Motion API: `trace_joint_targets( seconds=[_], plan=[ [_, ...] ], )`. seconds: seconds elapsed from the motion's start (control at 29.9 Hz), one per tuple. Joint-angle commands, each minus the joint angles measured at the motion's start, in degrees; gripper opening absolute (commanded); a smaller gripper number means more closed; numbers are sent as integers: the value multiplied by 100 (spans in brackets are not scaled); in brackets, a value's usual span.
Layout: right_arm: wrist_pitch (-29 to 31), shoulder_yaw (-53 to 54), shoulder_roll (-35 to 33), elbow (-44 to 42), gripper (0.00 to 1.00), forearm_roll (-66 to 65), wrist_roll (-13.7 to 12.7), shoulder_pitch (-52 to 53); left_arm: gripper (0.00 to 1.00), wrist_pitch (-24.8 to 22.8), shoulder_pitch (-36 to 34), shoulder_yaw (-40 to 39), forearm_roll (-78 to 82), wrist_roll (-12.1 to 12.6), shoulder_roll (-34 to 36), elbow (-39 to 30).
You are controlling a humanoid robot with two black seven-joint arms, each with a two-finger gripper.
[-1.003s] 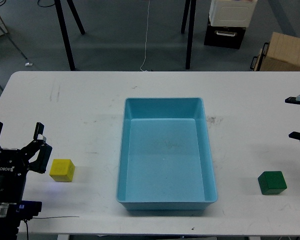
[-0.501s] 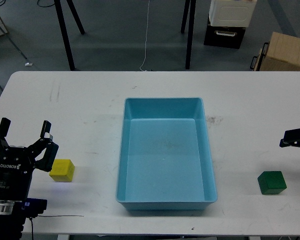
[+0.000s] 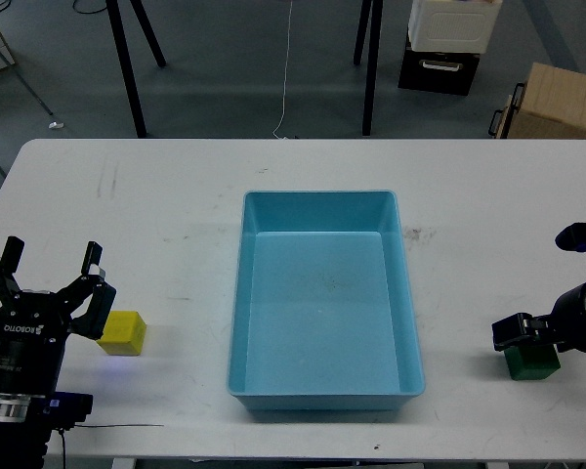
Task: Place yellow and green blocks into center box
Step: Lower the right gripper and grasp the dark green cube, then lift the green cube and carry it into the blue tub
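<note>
The yellow block [image 3: 122, 332] lies on the white table [image 3: 156, 205] at the front left. My left gripper [image 3: 51, 260] is open and empty, with its right finger just left of and above the block, not touching it. The green block [image 3: 534, 365] lies at the front right, and its top is partly hidden by my right gripper [image 3: 547, 288]. That gripper is open, with both fingers low over the block. The blue box [image 3: 317, 198] stands empty in the table's center.
Stand legs [image 3: 127, 68] rise from the floor behind the table. A black and white case [image 3: 449, 44] and a cardboard box [image 3: 557, 103] are on the floor at the back right. A thin cable [image 3: 117, 425] runs along the table's front left edge.
My right gripper has dropped down and toward me, from above the green block to over its top. My left gripper has moved slightly to the right, alongside the yellow block. Both blocks are unmoved.
</note>
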Motion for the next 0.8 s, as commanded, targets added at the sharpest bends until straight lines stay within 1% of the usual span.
trace_joint_targets(
  seconds=[0.0,0.13,0.17,0.2,0.23,0.27,0.3,0.33,0.4,0.47,0.63,0.7,0.77],
  plan=[
    [-84,-119,253,-155,100,-2,-9,40,100,0,-8,145,1,0,0,18],
    [-225,-295,464,-235,96,7,0,58,100,0,-8,243,1,0,0,18],
    [-234,-330,490,-235,93,7,0,49,100,0,-8,243,1,0,0,18],
    [-234,-347,499,-235,85,7,0,58,100,0,-8,243,1,0,0,18],
    [-234,-356,508,-226,73,7,-8,49,100,0,-8,243,1,0,0,18],
    [-234,-382,508,-226,54,7,-9,49,100,0,-8,243,1,0,0,18],
    [-234,-409,508,-226,39,-2,-17,49,100,0,-8,243,1,0,0,18],
    [-251,-418,508,-226,27,-2,-26,49,100,0,-8,243,1,0,0,18],
    [-312,-427,482,-183,16,7,-44,49,100,0,-8,243,1,0,0,18],
    [-357,-427,456,-165,1,7,-52,58,100,0,-8,243,1,0,0,27],
    [-374,-418,342,-77,1,51,-61,128,100,0,-8,243,28,0,0,27],
    [-374,-357,236,11,1,121,-61,338,100,0,-8,243,28,0,0,27],
    [-383,-356,279,64,1,121,-61,741,100,0,-17,260,28,0,0,27]
  ],
)
